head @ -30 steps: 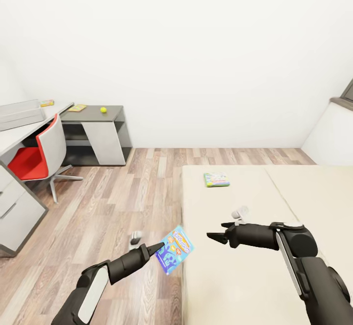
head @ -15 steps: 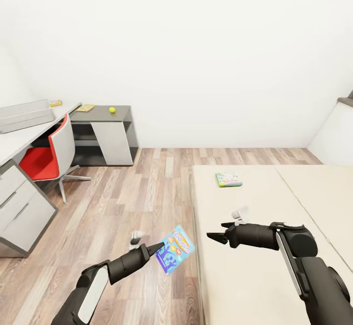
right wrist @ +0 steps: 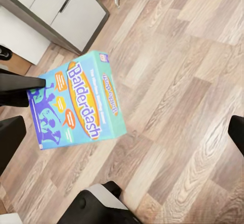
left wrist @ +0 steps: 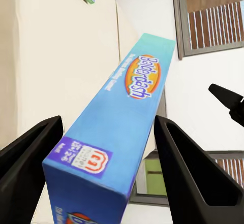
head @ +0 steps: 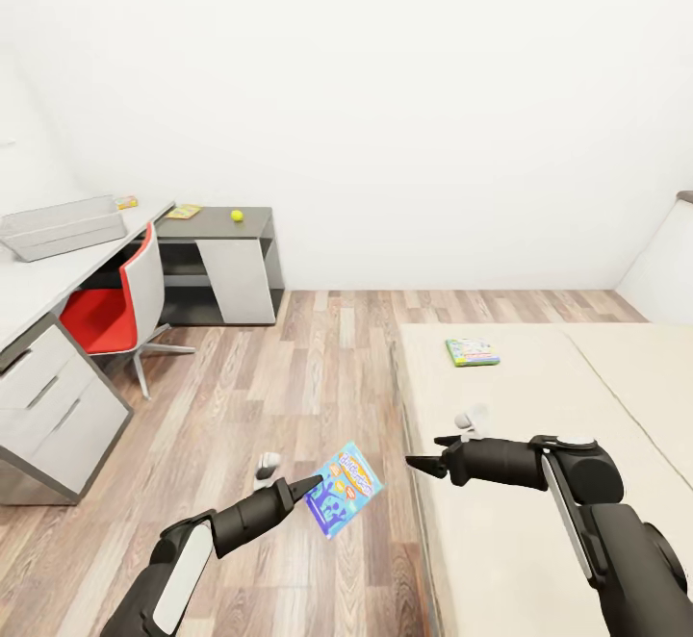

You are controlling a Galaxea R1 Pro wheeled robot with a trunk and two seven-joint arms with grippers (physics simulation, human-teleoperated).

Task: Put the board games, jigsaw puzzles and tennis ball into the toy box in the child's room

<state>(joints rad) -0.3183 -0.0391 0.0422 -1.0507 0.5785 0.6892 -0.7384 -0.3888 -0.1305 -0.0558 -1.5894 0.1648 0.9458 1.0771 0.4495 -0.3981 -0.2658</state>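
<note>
My left gripper point(head: 313, 489) is shut on a blue Balderdash board game point(head: 343, 488), held tilted over the wood floor beside the bed; in the left wrist view the box point(left wrist: 122, 132) sits between both fingers point(left wrist: 30, 158). My right gripper point(head: 420, 460) hangs open over the bed's edge, empty, facing the box point(right wrist: 76, 107). A second, green board game point(head: 472, 352) lies flat on the bed. Far left, the grey toy box point(head: 63, 226) stands on the desk. A tennis ball point(head: 237, 216), a flat puzzle point(head: 183, 211) and another small box point(head: 125, 202) lie on the table tops beyond it.
A red and grey swivel chair point(head: 111, 315) stands in front of the desk point(head: 38, 281), which has white drawers point(head: 58, 416). A dark side table point(head: 226, 262) stands against the back wall. The bed point(head: 558, 445) takes up the right side, with wood floor point(head: 289, 368) between.
The whole view has swung leftward, so desk, chair and bed appear shifted right. Both arms and the held box keep the same pose.
</note>
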